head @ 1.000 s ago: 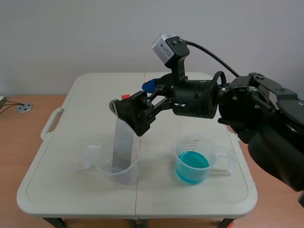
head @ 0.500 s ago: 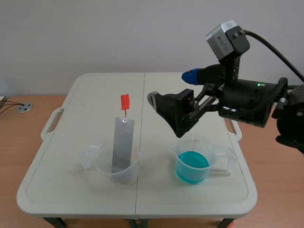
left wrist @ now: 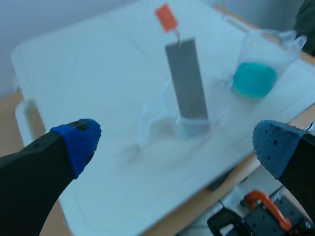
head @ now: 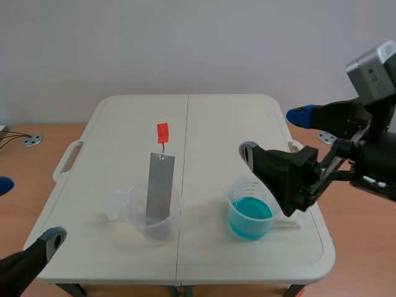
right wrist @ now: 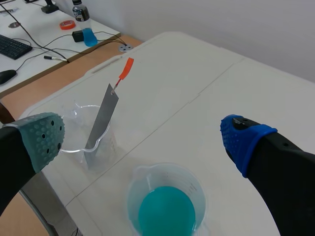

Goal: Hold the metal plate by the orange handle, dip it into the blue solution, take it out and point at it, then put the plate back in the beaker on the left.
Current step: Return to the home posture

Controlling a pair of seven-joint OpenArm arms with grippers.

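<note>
**A:** Black fingers nearest the robot come first. The left gripper (head: 30,210) sits low, off the near-left side of the clear plastic beaker (head: 137,224). Its fingers are spread wide with nothing between them.

**B:** And the plate?

**A:** The long grey metal plate (head: 161,189) stands inside that beaker with its foot at the bottom. Its long axis is close to upright and only slightly tilted. The small orange handle (head: 163,131) tops it, well above the beaker's rim and free of both grippers.

**B:** Where's the dip?

**A:** To the right of the plate's beaker, apart from it, stands a second clear beaker of blue solution (head: 250,218). Both are on the white folding table (head: 216,117).

**B:** And the other arm?

**A:** The right gripper (head: 273,131) is further right of the plate's beaker, past the blue one. It is well below the handle's height, with its fingers far apart and empty.

**B:** So who takes the handle?

**A:** I'd judge the right gripper is better placed. The handle lies higher than it and across to its left. The left gripper would have to climb the plate's whole length. Either way, the fingers must close on the orange tab from the side and lift along the plate's axis, straight up out of the beaker.
</note>
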